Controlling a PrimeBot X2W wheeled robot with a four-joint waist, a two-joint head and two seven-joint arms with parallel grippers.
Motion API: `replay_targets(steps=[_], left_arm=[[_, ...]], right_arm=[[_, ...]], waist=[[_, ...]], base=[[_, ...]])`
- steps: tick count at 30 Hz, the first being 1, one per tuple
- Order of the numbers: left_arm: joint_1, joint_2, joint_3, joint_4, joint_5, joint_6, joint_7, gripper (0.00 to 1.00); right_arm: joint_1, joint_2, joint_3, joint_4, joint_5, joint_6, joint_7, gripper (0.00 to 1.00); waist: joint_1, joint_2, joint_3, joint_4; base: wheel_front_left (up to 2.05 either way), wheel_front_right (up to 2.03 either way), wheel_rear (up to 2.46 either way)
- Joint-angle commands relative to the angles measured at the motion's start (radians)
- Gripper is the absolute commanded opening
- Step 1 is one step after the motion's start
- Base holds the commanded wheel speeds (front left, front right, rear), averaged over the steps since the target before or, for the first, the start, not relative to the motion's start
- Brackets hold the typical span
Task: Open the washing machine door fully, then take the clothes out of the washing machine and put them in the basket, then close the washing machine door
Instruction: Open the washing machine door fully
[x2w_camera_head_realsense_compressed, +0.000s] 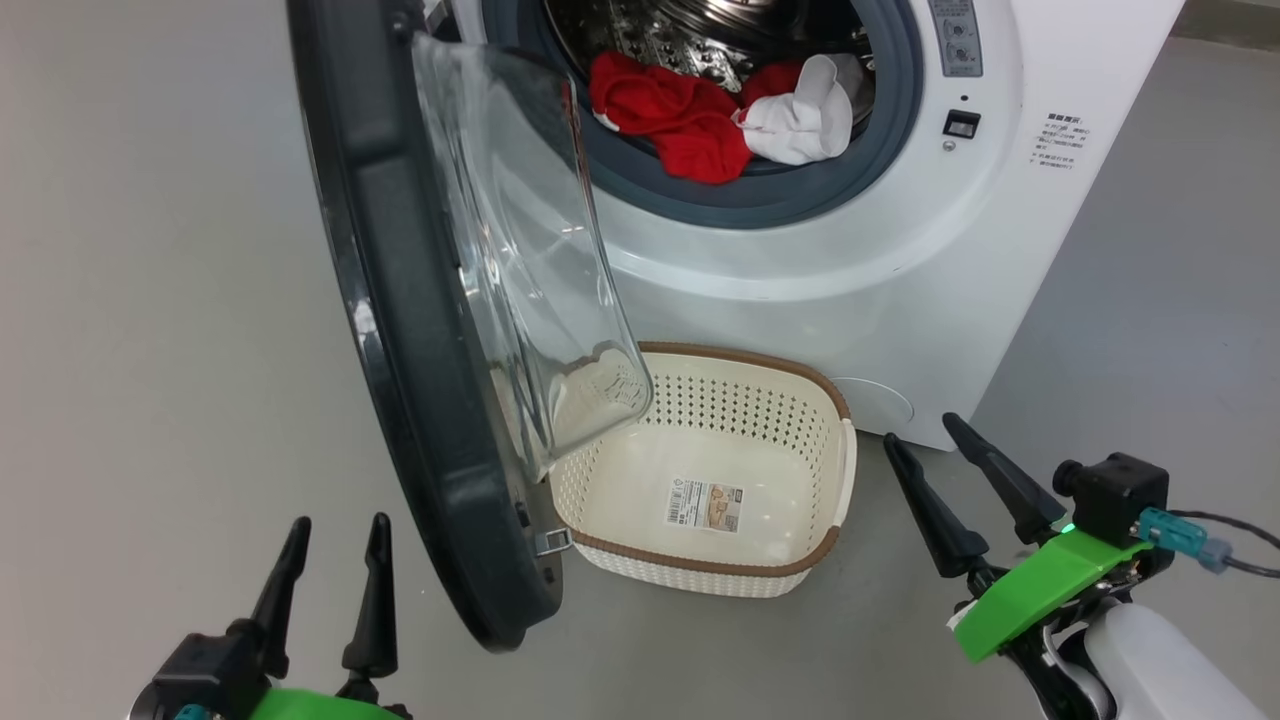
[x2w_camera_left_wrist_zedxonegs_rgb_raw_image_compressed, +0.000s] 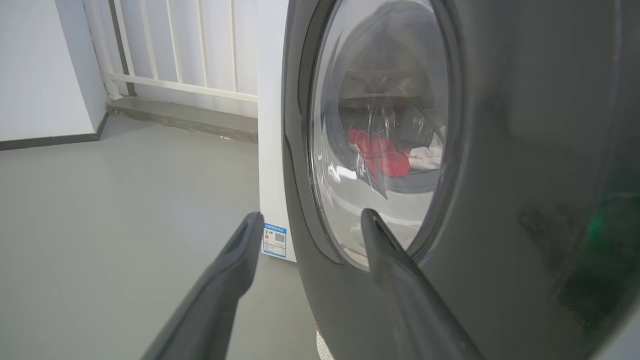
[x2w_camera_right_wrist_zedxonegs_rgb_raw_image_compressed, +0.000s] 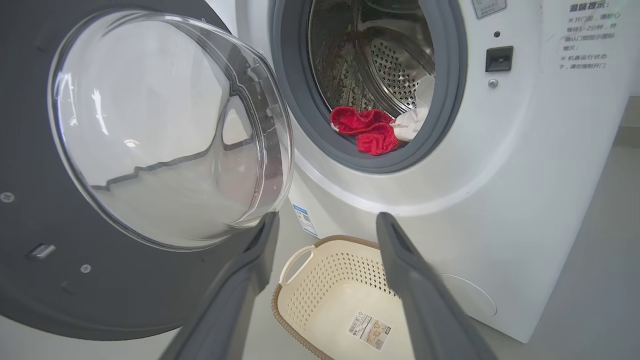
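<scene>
The washing machine door (x2w_camera_head_realsense_compressed: 400, 330) stands swung out about halfway, its clear glass bowl (x2w_camera_right_wrist_zedxonegs_rgb_raw_image_compressed: 165, 130) bulging toward the drum. Red and white clothes (x2w_camera_head_realsense_compressed: 720, 120) lie at the drum's front lip, behind the grey ring of the white washing machine (x2w_camera_head_realsense_compressed: 900, 260). The cream basket (x2w_camera_head_realsense_compressed: 835, 470) sits on the floor under the opening, holding nothing but its sticker. My left gripper (x2w_camera_head_realsense_compressed: 340, 525) is open, low and left of the door's outer face (x2w_camera_left_wrist_zedxonegs_rgb_raw_image_compressed: 525, 150). My right gripper (x2w_camera_head_realsense_compressed: 925, 435) is open, right of the basket (x2w_camera_right_wrist_zedxonegs_rgb_raw_image_compressed: 310, 280), nothing between its fingers.
Grey floor (x2w_camera_head_realsense_compressed: 150, 300) spreads wide to the left of the door and to the right of the machine. A white railing and a low step (x2w_camera_left_wrist_zedxonegs_rgb_raw_image_compressed: 175, 75) stand beyond the machine's left side. A door latch slot (x2w_camera_right_wrist_zedxonegs_rgb_raw_image_compressed: 498, 58) sits right of the drum opening.
</scene>
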Motion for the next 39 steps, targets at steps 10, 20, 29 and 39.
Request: replay_targets(steps=[10, 20, 29, 39], left_arm=[[-0.020, 0.018, 0.029, -0.022, 0.009, -0.008, -0.008, 1.00], [-0.020, 0.018, 0.026, -0.022, 0.003, -0.005, -0.008, 1.00], [-0.022, 0.018, 0.026, -0.023, 0.003, -0.003, -0.008, 1.00], [-0.022, 0.018, 0.028, -0.024, 0.006, 0.000, -0.008, 1.00]], right_arm=[[0.065, 0.054, -0.098, -0.043, -0.123, 0.002, -0.012, 1.00], [0.080, 0.073, -0.130, -0.038, -0.155, 0.002, -0.012, 1.00], [0.078, 0.076, -0.140, -0.038, -0.172, 0.002, -0.012, 1.00], [0.081, 0.076, -0.154, -0.034, -0.212, 0.002, -0.012, 1.00]], waist=[[0.0000, 0.0000, 0.002, 0.007], [0.0000, 0.0000, 0.005, 0.006], [0.0000, 0.0000, 0.004, 0.006], [0.0000, 0.0000, -0.002, 0.010]], base=[[0.00, 0.00, 0.00], [0.00, 0.00, 0.00], [0.00, 0.00, 0.00], [0.00, 0.00, 0.00]])
